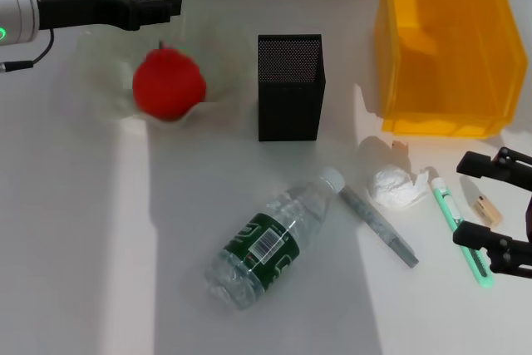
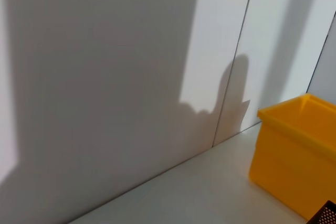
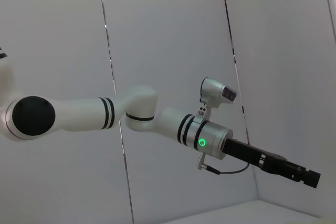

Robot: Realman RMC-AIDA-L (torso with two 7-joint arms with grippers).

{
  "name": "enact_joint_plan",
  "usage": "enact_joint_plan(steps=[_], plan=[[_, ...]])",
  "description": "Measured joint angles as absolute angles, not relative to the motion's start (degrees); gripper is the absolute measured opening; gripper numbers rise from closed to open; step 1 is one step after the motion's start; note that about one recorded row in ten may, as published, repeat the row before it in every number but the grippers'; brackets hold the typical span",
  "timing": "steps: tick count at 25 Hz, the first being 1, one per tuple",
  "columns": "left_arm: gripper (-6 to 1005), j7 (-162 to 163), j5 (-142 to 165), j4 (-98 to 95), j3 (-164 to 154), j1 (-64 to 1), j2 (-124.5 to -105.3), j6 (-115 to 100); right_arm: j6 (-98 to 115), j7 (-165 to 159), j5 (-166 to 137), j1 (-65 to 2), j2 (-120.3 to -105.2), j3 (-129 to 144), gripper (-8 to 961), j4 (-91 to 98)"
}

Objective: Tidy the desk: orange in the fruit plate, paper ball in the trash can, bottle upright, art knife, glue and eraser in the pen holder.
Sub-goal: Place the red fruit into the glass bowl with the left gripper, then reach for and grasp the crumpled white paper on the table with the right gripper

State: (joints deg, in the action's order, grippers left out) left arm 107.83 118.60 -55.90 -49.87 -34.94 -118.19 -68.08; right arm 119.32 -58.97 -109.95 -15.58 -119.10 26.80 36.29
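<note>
My right gripper (image 1: pixel 492 209) hangs w/ fingers spread wide over the desk's right edge, straddling a small tan eraser (image 1: pixel 486 208) and the near end of a green art knife (image 1: pixel 460 229); wrist cut off by the frame. My left gripper (image 1: pixel 160 4) sits far left at the back, fingers partly open, holding nothing, near a red-looking round fruit (image 1: pixel 169 83) on a translucent plate (image 1: pixel 100 81) whose rim is hard to make out. Clear plastic bottle (image 1: pixel 270 239) w/ green label lies on its side mid-desk. Grey glue stick (image 1: pixel 378 225) beside it, white paper ball (image 1: pixel 394 186) just past that. Black mesh pen holder (image 1: pixel 290 87) upright; yellow plastic bin (image 1: pixel 449 43) back right, top cut off.
</note>
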Motion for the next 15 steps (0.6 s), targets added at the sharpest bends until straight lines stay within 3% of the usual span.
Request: enact_joint_plan(steps=[8, 13, 15], plan=[[706, 107.65, 117.85, -55.90, -49.39, -34.05, -118.21, -68.20, 119.96, -58.97, -109.95, -15.48, -119.09, 26.81, 766, 36.29], [835, 100.61, 109.48, -55.17, -49.40, -32.43, -116.58, -81.30, 120.33, -59.15, -109.54, -14.84, -119.02, 25.56, 766, 36.31], [835, 94.49, 107.30, -54.66, -49.60, -31.83, -115.55, -93.16, 120.47, -59.27, -109.52, -14.48, -118.98, 24.12, 765, 36.43]])
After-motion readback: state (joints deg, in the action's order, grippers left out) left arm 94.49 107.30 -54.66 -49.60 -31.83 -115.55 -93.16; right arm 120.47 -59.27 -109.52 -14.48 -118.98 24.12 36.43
